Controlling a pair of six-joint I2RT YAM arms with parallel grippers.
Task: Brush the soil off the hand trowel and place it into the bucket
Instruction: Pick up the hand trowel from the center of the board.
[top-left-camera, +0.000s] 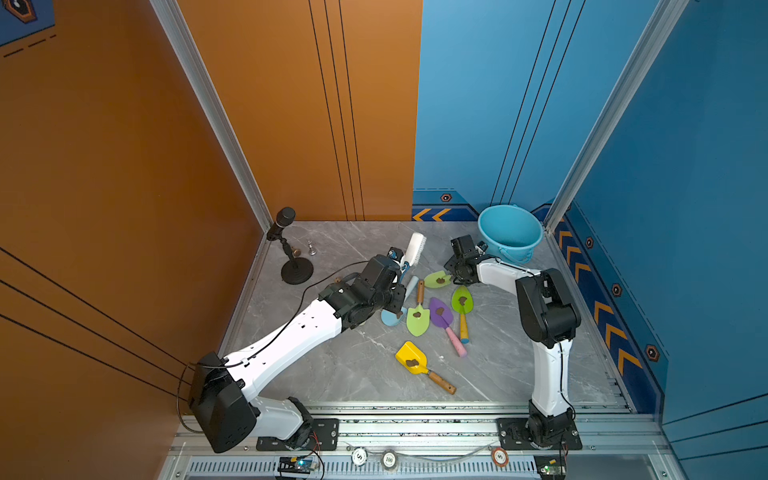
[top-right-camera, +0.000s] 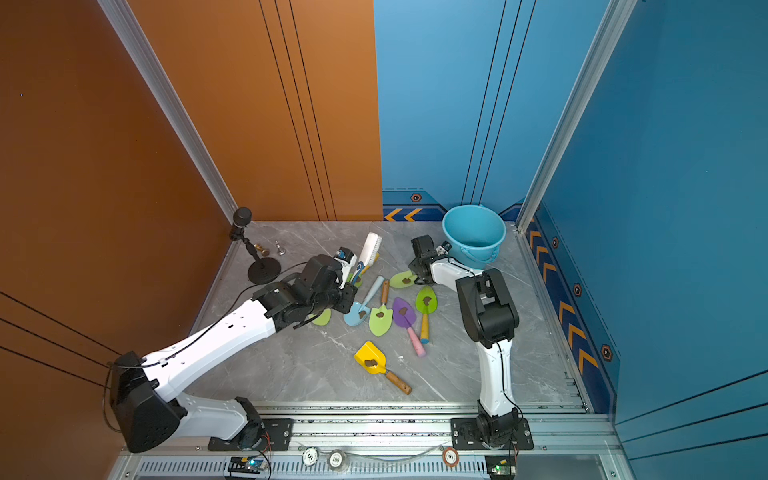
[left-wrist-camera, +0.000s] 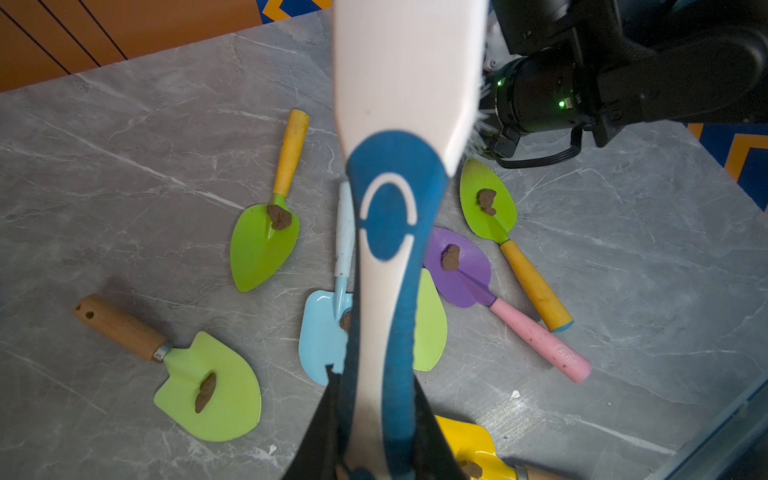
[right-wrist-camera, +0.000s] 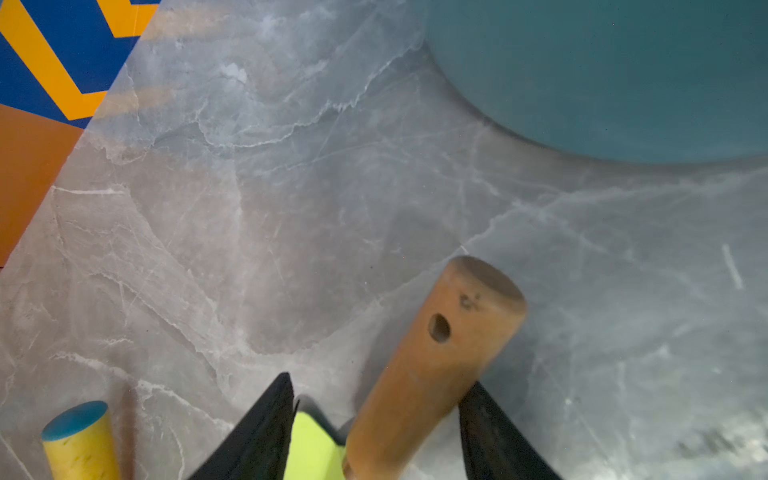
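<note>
Two-arm prep for brushing. Clenches left gripper (left-wrist-camera: 376, 407) on brush (top-left-camera: 414, 248), bristles raised over other trowels (top-left-camera: 440, 311), ready to sweep. Straddles wooden handle (right-wrist-camera: 436, 353) of light-green trowel (top-left-camera: 434, 278) with right gripper (right-wrist-camera: 380, 380), not yet tight, gap one side. Shows soil (top-left-camera: 441, 281) lump on blade; bucket (top-left-camera: 515, 245) just beyond, far right of table (top-left-camera: 353, 365).

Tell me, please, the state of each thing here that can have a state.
left pincer, shut on the brush.
brush, held, lifted off the table.
right pincer, open, straddling a wooden handle.
light-green trowel, lying on the table, soiled, that handle is its own.
bucket, upright, nothing visible inside.
soil, one lump on every trowel in view.
</note>
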